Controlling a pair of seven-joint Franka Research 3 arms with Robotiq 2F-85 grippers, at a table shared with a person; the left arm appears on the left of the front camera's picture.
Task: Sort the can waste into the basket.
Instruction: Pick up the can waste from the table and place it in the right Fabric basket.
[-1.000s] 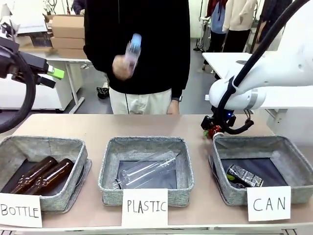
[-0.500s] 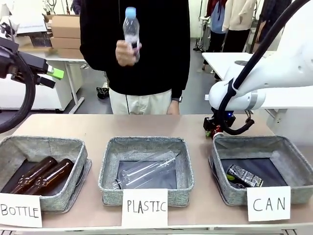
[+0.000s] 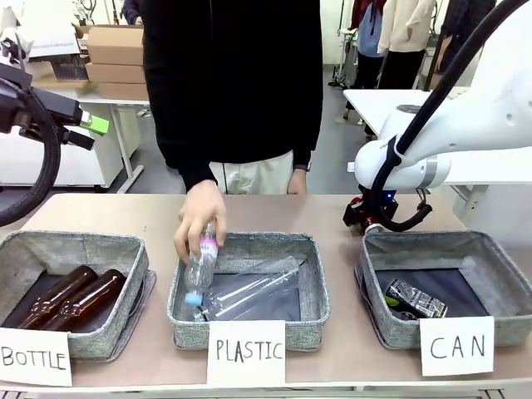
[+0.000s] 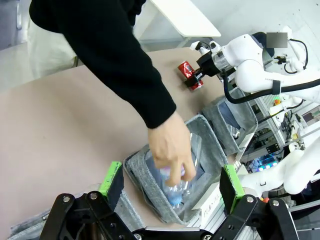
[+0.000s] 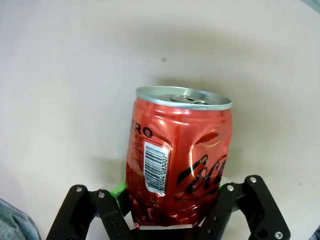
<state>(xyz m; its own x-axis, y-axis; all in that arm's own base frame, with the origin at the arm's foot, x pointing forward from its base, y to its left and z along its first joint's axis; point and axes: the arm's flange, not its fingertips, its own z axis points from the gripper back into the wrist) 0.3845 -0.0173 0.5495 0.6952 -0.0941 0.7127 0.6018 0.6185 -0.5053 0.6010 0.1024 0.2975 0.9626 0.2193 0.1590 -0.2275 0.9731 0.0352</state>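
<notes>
One clear bottle (image 3: 200, 263), held up at chest height half a second ago, has been lowered by the person's hand (image 3: 199, 214) into the PLASTIC basket (image 3: 247, 246); the can sorting is unaffected. A black can (image 3: 413, 299) lies in the CAN basket (image 3: 485, 247). The red can (image 5: 178, 158), dented, is clamped between the right gripper (image 5: 175, 220) pads just behind that basket, low over the table. The left gripper (image 4: 171, 187) is held wide open, empty.
</notes>
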